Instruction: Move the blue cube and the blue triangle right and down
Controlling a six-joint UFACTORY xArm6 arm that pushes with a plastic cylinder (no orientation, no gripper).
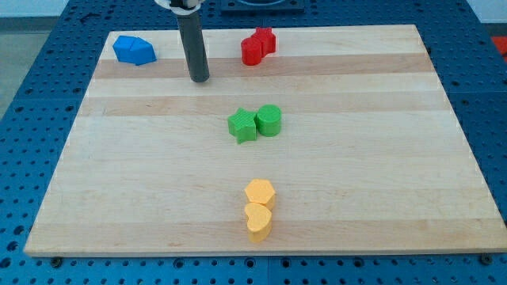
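Note:
Two blue blocks sit pressed together at the board's top left; the left one [123, 48] looks like the cube and the right one [143, 52] like the triangle, though their shapes are hard to tell apart. My tip [199, 78] rests on the board to the right of them and a little lower, apart from them by about a block's width.
Two red blocks [258, 45] touch each other at the top centre. A green star [242, 125] and a green cylinder [268, 119] touch mid-board. A yellow hexagon [259, 192] and a yellow heart [258, 221] touch near the bottom edge. The wooden board [380, 158] lies on a blue perforated table.

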